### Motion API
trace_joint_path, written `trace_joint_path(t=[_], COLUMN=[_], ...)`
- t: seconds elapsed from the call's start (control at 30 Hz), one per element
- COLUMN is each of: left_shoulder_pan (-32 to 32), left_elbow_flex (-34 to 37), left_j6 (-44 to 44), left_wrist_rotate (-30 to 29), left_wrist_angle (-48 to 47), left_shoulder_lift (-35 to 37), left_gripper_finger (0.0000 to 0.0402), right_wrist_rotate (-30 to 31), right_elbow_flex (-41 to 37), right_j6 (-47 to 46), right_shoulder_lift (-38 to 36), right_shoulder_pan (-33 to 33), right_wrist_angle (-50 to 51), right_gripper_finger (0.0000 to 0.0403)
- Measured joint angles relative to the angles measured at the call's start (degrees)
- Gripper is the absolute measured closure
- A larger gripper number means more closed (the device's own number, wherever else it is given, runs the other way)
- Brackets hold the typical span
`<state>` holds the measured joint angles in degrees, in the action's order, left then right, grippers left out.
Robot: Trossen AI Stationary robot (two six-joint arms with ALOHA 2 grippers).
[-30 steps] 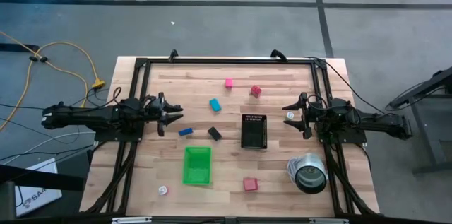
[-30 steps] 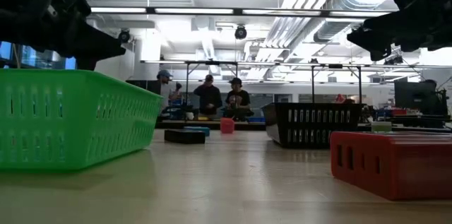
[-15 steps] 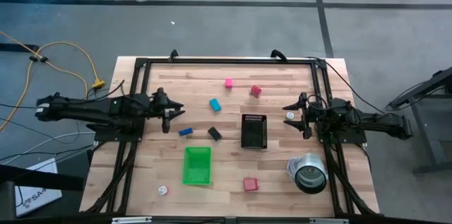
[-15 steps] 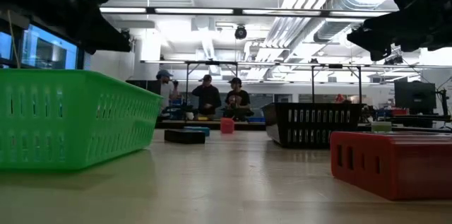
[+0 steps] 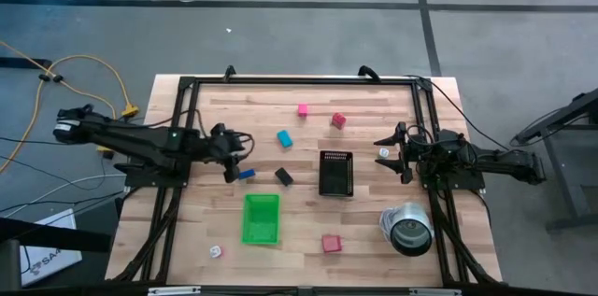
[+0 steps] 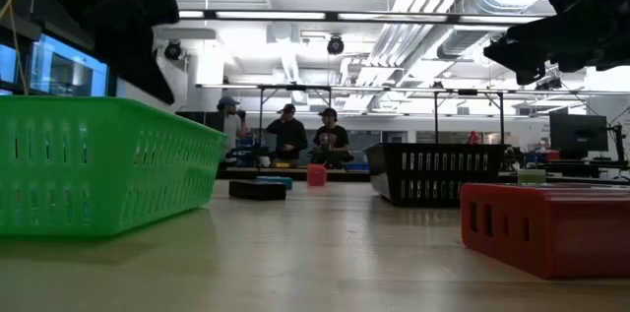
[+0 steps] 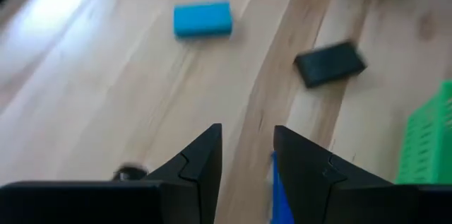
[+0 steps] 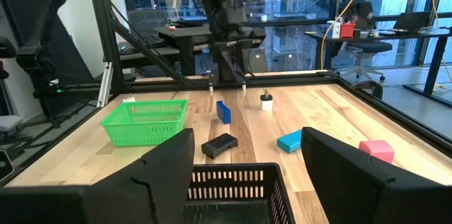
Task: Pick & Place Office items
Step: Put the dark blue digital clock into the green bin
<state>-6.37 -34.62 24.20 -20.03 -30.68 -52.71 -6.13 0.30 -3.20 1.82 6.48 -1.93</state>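
Observation:
The office items lie scattered on the wooden table: a dark blue piece [image 5: 246, 174], a light blue one [image 5: 284, 138], a black one [image 5: 283, 176], a pink one [image 5: 303, 109], a red one [image 5: 338, 120], a bigger red block [image 5: 331, 243] and a small white piece [image 5: 216, 251]. My left gripper [image 5: 234, 158] hangs open, tipped down, just left of and above the dark blue piece [image 7: 280, 187], which shows partly behind one finger. My right gripper [image 5: 396, 152] waits open above the table's right side, beside the black tray [image 5: 336, 173].
A green tray [image 5: 261, 218] sits near the front edge, and a silver can [image 5: 407, 228] lies on its side at the right front. A small white item [image 5: 383, 152] rests by my right gripper. A dark frame [image 5: 299, 79] borders the table. People sit far behind [image 6: 287, 135].
My left gripper has moved toward the table's right and slightly toward its near edge, tipping downward and lowering toward the dark blue piece. No piece on the table has moved.

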Motion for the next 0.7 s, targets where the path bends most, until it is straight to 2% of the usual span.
trace_joint_path(t=[0.13, 0.33, 0.7], left_shoulder_pan=[-2.0, -6.2, -11.1], left_elbow_flex=[-1.8, -5.1, -5.5], left_j6=[4.5, 6.5, 6.2], left_wrist_rotate=[-0.1, -0.1, -0.1], left_wrist_angle=[-3.4, -8.8, -11.1], left_shoulder_lift=[-3.8, -7.5, -8.3], left_gripper_finger=[0.0277, 0.0277, 0.0277], right_wrist_rotate=[0.0, 0.0, 0.0], right_elbow_flex=[0.0, 0.0, 0.0], right_j6=[0.0, 0.0, 0.0], right_shoulder_lift=[0.0, 0.0, 0.0], right_shoulder_pan=[0.0, 0.0, 0.0], right_wrist_angle=[0.0, 0.0, 0.0], right_gripper_finger=[0.0155, 0.0155, 0.0155])
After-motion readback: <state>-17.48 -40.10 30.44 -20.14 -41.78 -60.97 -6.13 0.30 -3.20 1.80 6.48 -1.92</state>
